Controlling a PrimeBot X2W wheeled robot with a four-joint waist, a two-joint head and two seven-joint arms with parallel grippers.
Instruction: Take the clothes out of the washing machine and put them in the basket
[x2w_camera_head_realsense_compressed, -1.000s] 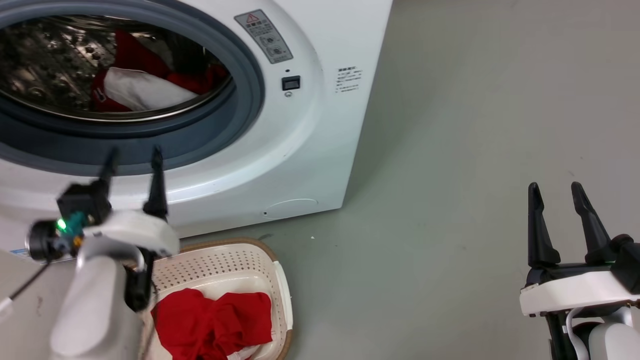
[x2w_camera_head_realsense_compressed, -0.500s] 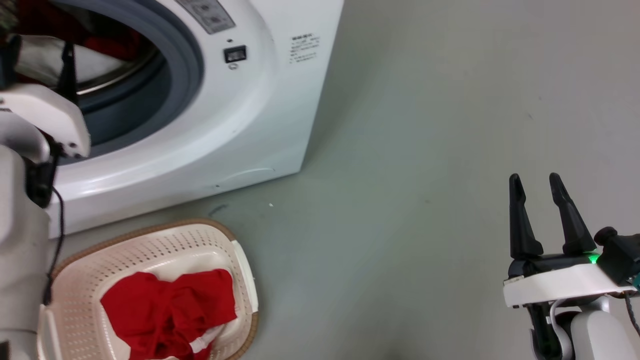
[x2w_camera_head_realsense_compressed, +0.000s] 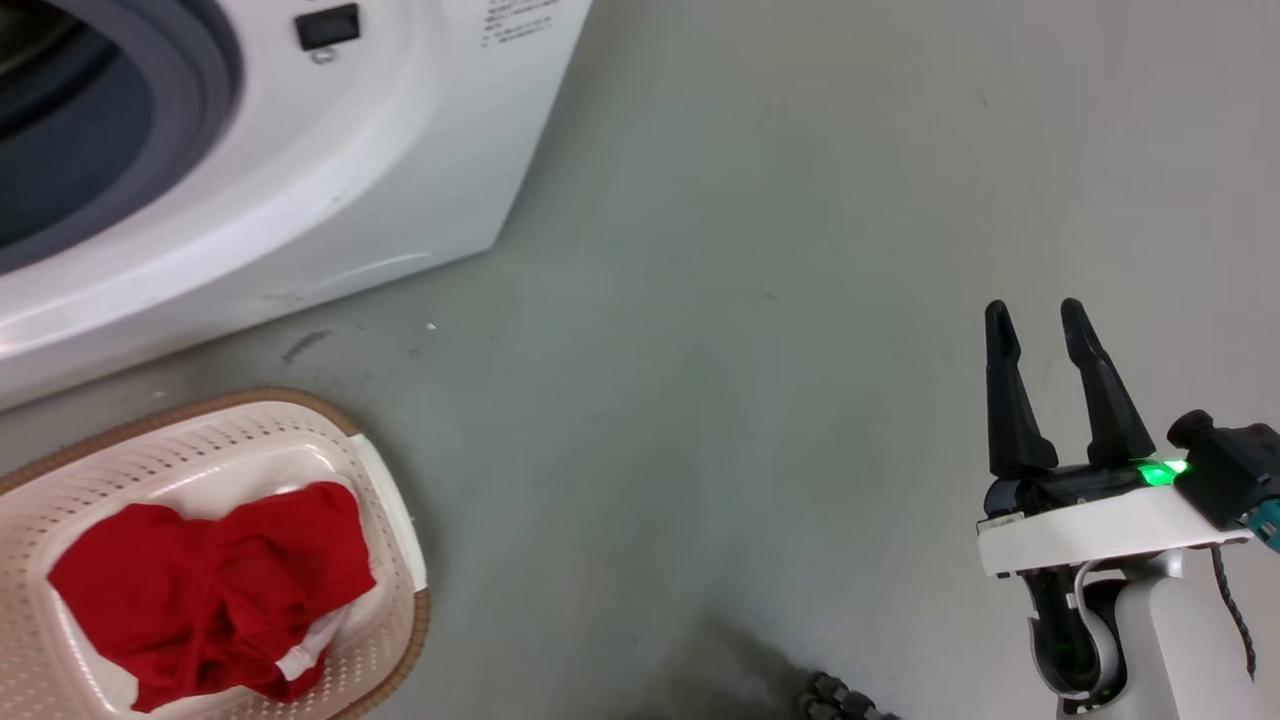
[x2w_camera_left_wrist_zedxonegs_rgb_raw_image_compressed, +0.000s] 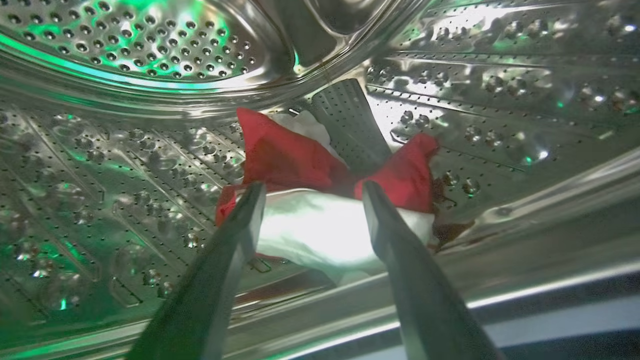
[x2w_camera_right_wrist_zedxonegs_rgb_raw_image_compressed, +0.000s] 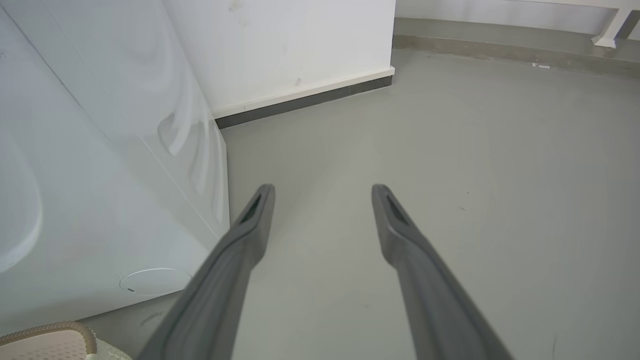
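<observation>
Grey floor (x2w_camera_head_realsense_compressed: 720, 300), basket (x2w_camera_head_realsense_compressed: 392, 500) beside the washing machine (x2w_camera_head_realsense_compressed: 300, 190) with one red garment (x2w_camera_head_realsense_compressed: 210, 580) in. Left gripper (x2w_camera_left_wrist_zedxonegs_rgb_raw_image_compressed: 314, 187), spread wide inside the drum (x2w_camera_left_wrist_zedxonegs_rgb_raw_image_compressed: 125, 50), lines up on the red-and-white bundle (x2w_camera_left_wrist_zedxonegs_rgb_raw_image_compressed: 290, 155): next, reach in and pinch. Right gripper (x2w_camera_head_realsense_compressed: 1035, 310) idles, spread.

Red garment (x2w_camera_head_realsense_compressed: 210, 585), cream perforated basket (x2w_camera_head_realsense_compressed: 200, 445), white washing machine (x2w_camera_head_realsense_compressed: 330, 170)

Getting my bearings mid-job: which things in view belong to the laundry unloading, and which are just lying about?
Job: washing machine; red-and-white clothes in its drum; basket; red garment in it; left pincer, open, before the clothes.
Lying about: white speck and dark scuff on the floor; skirting board; white furniture leg.
</observation>
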